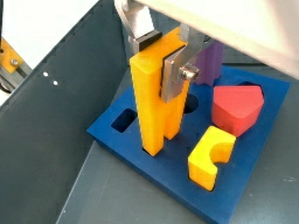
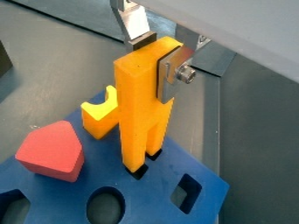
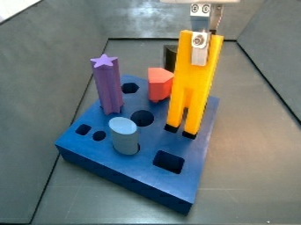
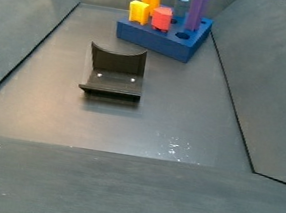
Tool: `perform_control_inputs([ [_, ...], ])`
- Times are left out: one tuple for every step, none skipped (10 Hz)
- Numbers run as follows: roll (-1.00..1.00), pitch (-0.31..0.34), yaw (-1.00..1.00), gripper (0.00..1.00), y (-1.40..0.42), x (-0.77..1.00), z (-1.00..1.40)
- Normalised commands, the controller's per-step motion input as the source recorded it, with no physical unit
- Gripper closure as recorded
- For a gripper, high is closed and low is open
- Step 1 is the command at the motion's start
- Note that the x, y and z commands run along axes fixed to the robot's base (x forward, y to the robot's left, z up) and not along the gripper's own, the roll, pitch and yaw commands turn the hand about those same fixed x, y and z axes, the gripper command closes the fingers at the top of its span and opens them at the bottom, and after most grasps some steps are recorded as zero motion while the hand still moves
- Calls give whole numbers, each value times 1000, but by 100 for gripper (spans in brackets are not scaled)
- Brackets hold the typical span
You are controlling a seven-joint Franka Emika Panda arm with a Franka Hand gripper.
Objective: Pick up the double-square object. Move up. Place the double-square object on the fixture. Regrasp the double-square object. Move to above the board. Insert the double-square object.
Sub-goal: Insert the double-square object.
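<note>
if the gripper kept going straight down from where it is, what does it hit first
Probably the blue board: the gripper points down, clamped on the double-square object, whose legs are just above its holes.

So the extras: a tall purple peg (image 3: 107, 83) with a star top stands left of centre in a side view, upright. Just in front of it, lower in the frame, is a stubby pale blue cylinder (image 3: 123, 136). A red-orange peg (image 3: 160, 83) sits behind, near the middle. Both wrist views show a short yellow notched block (image 1: 211, 156) close beside that red one. Everything sits in a dark grey bin (image 4: 174, 103).
</note>
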Motion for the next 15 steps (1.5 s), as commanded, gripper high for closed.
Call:
perform_control_inputs([
  [0,-57,874,100,-49,-326,-414],
  [0,0,1000,100,0,0,-377],
  [0,0,1000,100,0,0,-383],
  [-24,-19,989,100,-83,-86,-126],
  [-63,0,854,100,-223,0,-237],
  [-109,-67,349,100,-643,174,-320],
  [-176,-83,-23,100,-540,360,-297],
  [-184,-27,6,100,-106,623,-186],
  [-179,0,557,100,46,371,-200],
  [-86,-19,1000,100,0,0,-154],
  [-56,0,1000,100,0,-6,-129],
  [-53,0,1000,100,0,0,-129],
  [-56,0,1000,100,0,-6,-131],
  [-49,-29,1000,100,0,0,-189],
  [-60,-80,1000,100,0,-43,-271],
])
